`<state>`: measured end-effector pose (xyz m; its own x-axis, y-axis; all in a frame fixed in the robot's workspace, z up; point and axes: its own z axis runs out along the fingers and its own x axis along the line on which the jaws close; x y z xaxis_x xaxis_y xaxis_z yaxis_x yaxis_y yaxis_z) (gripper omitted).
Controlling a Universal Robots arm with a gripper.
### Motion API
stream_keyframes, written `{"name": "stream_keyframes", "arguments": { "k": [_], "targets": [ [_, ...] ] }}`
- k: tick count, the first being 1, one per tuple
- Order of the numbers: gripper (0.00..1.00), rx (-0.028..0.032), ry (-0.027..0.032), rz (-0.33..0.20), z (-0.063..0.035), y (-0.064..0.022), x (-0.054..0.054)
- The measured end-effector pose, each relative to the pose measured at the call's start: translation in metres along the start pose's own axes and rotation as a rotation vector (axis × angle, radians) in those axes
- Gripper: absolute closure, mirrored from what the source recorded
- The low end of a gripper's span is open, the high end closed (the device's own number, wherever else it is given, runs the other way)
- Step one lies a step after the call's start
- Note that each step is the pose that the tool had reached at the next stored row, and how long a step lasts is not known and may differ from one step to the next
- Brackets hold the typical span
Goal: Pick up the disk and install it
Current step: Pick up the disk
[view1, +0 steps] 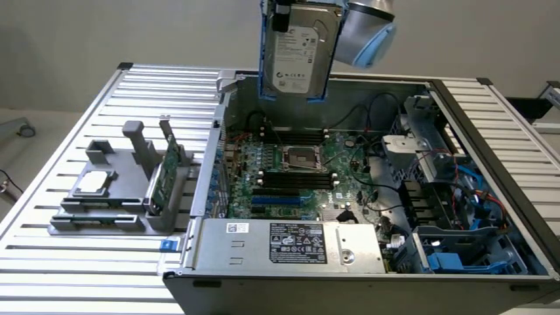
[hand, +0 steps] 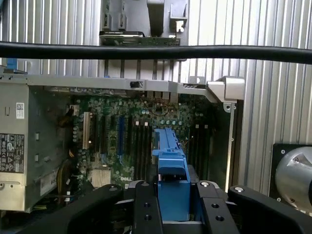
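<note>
Disk hangs upright at top center of ext. view, above open PC case. Gripper jaws clamped on its blue carrier, 1 each side. Prob. heavy, stiff, shock-sensitive; best held by frame edges, not label face.

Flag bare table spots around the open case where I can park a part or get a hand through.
Bare slats of the table beyond the grey fixture, more in front of it on the camera side, and a strip along the case on the exterior view's right. Crowded inside: motherboard, power supply, blue bay, with the gripper holding the disk overhead.
</note>
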<state>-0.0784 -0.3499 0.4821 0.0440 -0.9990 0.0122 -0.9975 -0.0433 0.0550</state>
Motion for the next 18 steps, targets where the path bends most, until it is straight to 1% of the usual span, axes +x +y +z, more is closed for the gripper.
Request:
{"name": "stream_keyframes", "arguments": {
  "k": [3,4,7,13,15,18],
  "targets": [
    [0.67,-0.0017,-0.0009,0.0,-0.0006,-0.0123,0.004],
    [0.67,-0.0038,-0.001,0.0,-0.0008,-0.0158,0.005],
    [0.67,-0.0128,-0.0014,0.0,-0.0013,-0.0265,0.009],
    [0.67,-0.0247,-0.0026,0.0,-0.0021,-0.046,0.018],
    [0.67,-0.0273,-0.003,0.0,-0.0023,-0.0518,0.022],
    [0.67,-0.0291,-0.0035,-0.001,-0.0027,-0.0597,0.029]
  ]
}}
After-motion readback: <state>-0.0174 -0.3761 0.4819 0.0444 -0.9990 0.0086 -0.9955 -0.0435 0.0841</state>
